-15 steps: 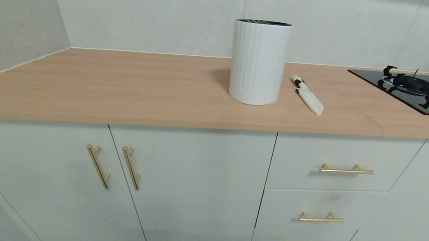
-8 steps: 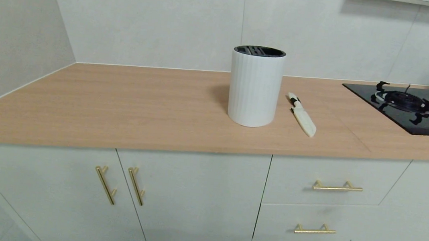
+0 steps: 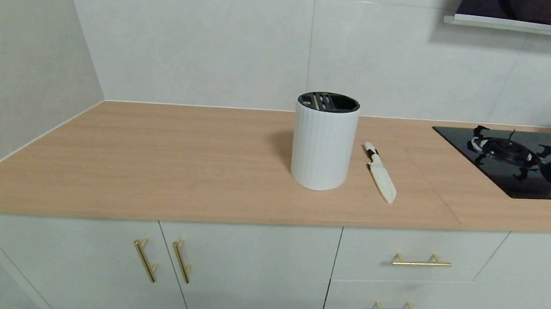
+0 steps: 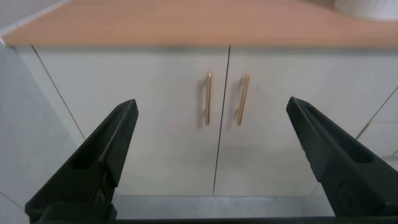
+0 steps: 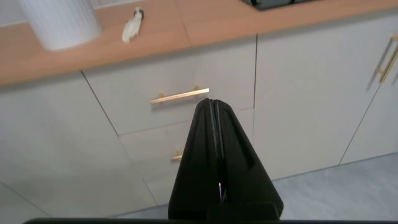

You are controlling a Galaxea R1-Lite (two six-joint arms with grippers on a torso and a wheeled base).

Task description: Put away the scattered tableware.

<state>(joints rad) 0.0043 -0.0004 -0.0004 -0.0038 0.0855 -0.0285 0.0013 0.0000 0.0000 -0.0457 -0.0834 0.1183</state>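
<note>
- Wood countertop (image 3: 176, 164), tiled wall (image 3: 190, 36) behind, hob (image 3: 499, 175) at right end.
- Knife (image 3: 381, 174) flat just beside upright white holder (image 3: 322, 149).
- Left gripper (image 4: 211, 106) spread wide; right gripper (image 5: 214, 115) pinched together, empty.

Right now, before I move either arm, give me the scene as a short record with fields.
knife: flat on the countertop, right of the holder, not touching it, blade toward the front edge
holder: white, upright, slotted top
left gripper: open, low, facing cabinet doors
right gripper: shut, low, facing drawers
nearby: gas hob at far right
</note>
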